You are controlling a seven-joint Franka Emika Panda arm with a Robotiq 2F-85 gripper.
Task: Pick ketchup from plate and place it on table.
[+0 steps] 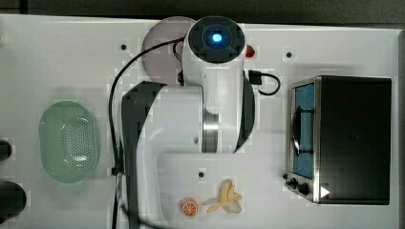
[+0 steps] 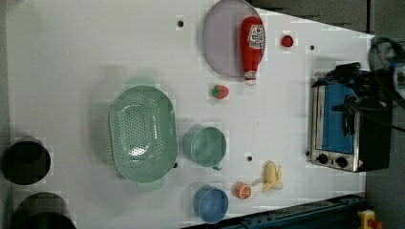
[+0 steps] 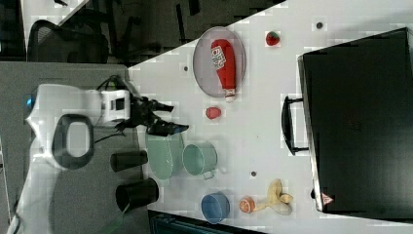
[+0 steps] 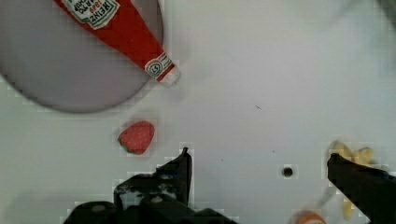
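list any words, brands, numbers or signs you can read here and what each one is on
"HEINZ": on the white label of the ketchup, seen upside down in the wrist view.
More print, perhaps a number, runs beside it on that label: too blurred to read.
Round mark on the ketchup's neck band: no readable letters.
Triangle sign on the toaster oven, at its corner by the knobs: symbol too small to make out.
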